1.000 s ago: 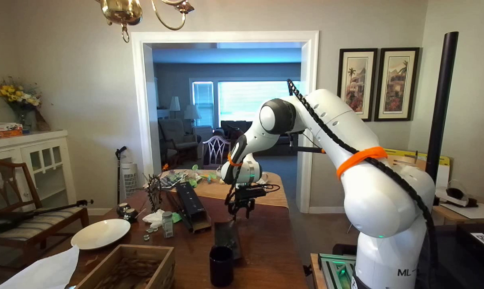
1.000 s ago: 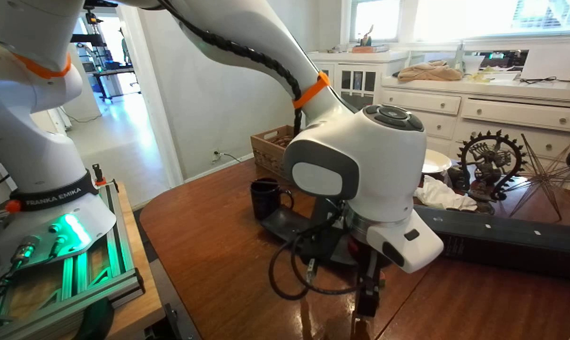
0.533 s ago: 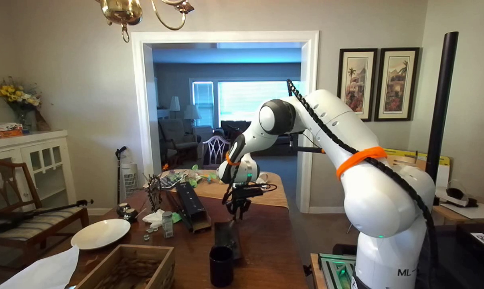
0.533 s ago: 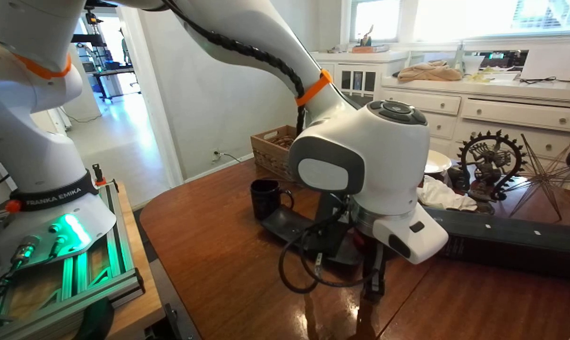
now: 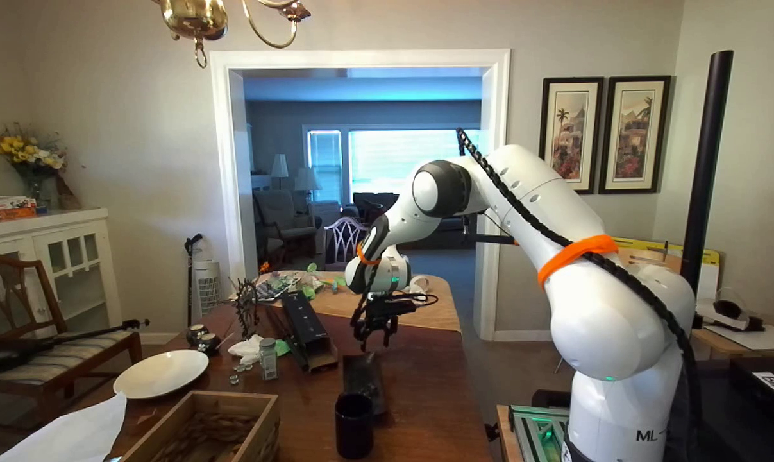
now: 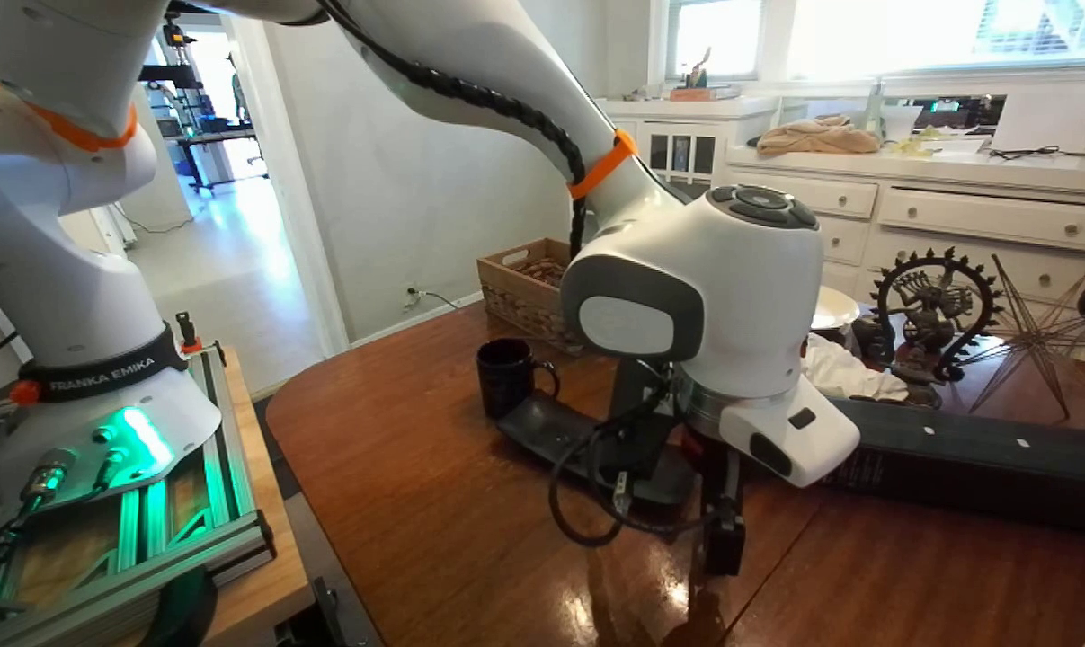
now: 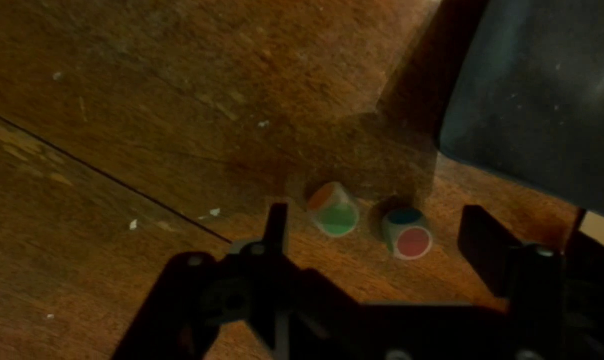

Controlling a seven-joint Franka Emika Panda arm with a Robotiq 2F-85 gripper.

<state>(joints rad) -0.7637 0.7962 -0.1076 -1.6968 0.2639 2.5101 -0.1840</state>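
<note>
My gripper (image 7: 375, 212) is open and empty above the wooden table, with its two black fingers wide apart. In the wrist view, two small white dice with coloured round spots lie on the table between the fingers as seen from above. The left die (image 7: 337, 217) shows green and orange; the right die (image 7: 413, 242) shows red and dark blue. Neither touches a finger. A black curved tray (image 7: 537, 100) lies beside them; it also shows in both exterior views (image 5: 363, 382) (image 6: 546, 427). The gripper hangs over the table near the tray in both exterior views (image 5: 375, 343) (image 6: 724, 544). The dice cannot be made out there.
A black mug (image 5: 354, 427) (image 6: 504, 382) stands at the tray's end. A long black box (image 5: 308, 327) (image 6: 973, 458) lies beside the arm. A wooden basket (image 5: 268, 420), white plate (image 5: 161, 374), glass jar (image 5: 268, 359) and metal statue (image 6: 933, 310) stand on the table.
The arm and gripper have shifted slightly left in an exterior view, and right and up in the picture of the opposite exterior view. The tray, mug and box have not moved.
</note>
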